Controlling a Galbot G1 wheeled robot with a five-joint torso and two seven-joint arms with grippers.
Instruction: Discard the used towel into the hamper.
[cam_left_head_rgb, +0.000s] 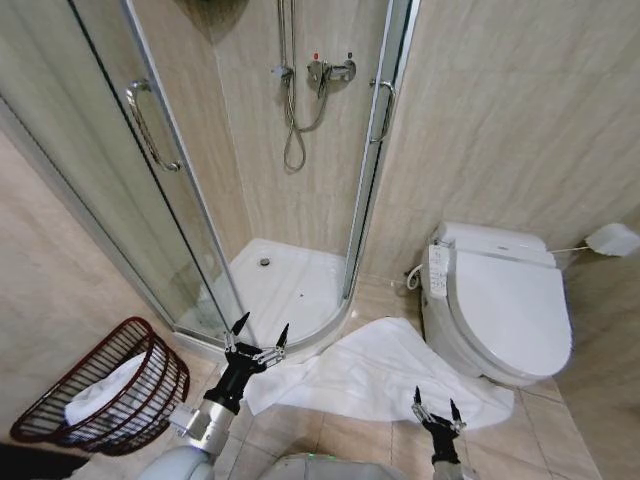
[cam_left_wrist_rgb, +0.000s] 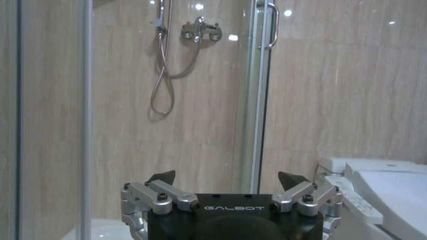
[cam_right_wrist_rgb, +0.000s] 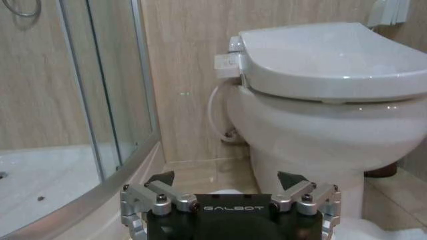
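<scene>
1. Left gripper (cam_left_head_rgb: 261, 331): I have it raised over the floor, jaws spread wide with nothing between them, its two dark fingertips (cam_left_head_rgb: 240, 322) pointing toward the shower. In the left wrist view the same gripper (cam_left_wrist_rgb: 227, 180) faces the shower wall, released and empty.

2. Right gripper (cam_left_head_rgb: 436, 399): I see it low in the head view, jaws parted and holding nothing. In the right wrist view this gripper (cam_right_wrist_rgb: 227, 179) points at the base of the toilet.

3. Towel (cam_left_head_rgb: 375, 365): white, spread flat and creased on the tiled floor. It lies between my two grippers; its near-left corner reaches just beneath and beside the left gripper, and its far-right edge runs just ahead of the right gripper, up against the toilet base. A white strip of it shows past the right gripper (cam_right_wrist_rgb: 393, 231).

4. Hamper (cam_left_head_rgb: 60, 395): dark reddish-brown open-weave basket, standing upright on the floor, well off to the left of the left gripper. Something white (cam_left_head_rgb: 105, 392) lies inside it.

5. Toilet (cam_left_head_rgb: 505, 305): white, lid down, ahead and right of the right gripper; control panel (cam_left_head_rgb: 438, 270) on its left side.

6. Shower enclosure (cam_left_head_rgb: 285, 285): white tray straight ahead of the left gripper, curved glass doors (cam_left_head_rgb: 150, 190) with chrome handles, mixer tap (cam_left_head_rgb: 330, 70) and hose (cam_left_head_rgb: 293, 130) on the wall behind.
</scene>
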